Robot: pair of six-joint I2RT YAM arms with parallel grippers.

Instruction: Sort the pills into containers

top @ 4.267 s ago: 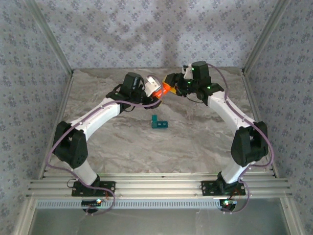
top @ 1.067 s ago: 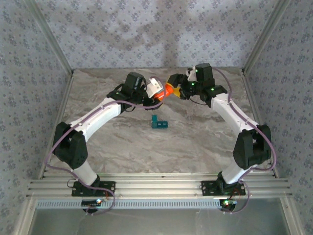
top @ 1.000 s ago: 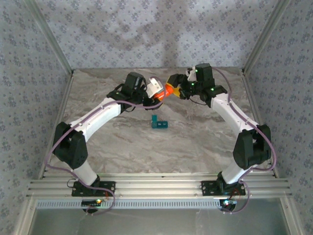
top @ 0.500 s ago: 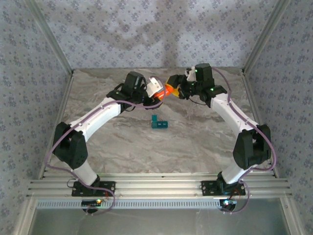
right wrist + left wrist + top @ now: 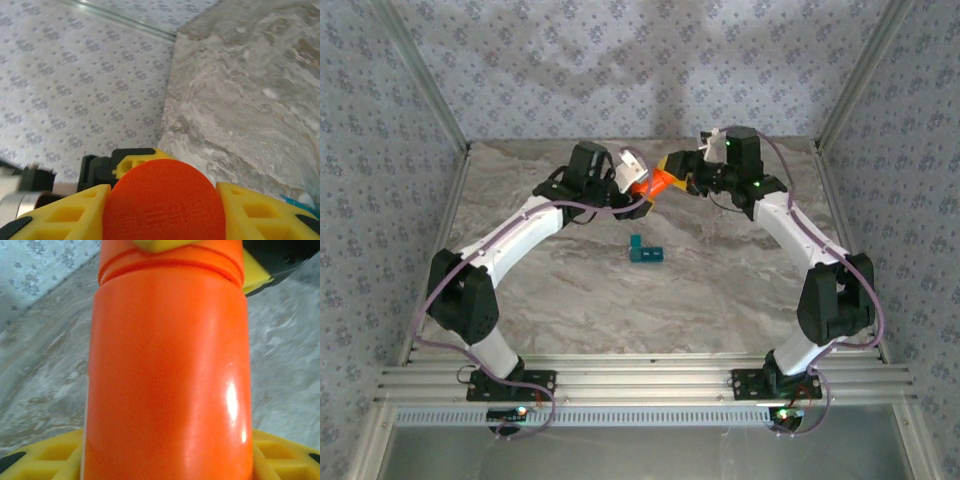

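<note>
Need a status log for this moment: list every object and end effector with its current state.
orange bottle: lifted off the table, held between both arms, closed.
cap: on the bottle.
left end effector: shut on the bottle's body.
right end effector: shut on the cap.
teal pill box: on the table, one lid seemingly flipped up.

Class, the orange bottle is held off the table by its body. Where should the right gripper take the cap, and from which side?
Take the cap by its round rim, one finger on each opposite side, coming end-on along the axis of the orange bottle. The left gripper clamps the body, so the cap end is the free one. The right gripper flanks it that way.
</note>
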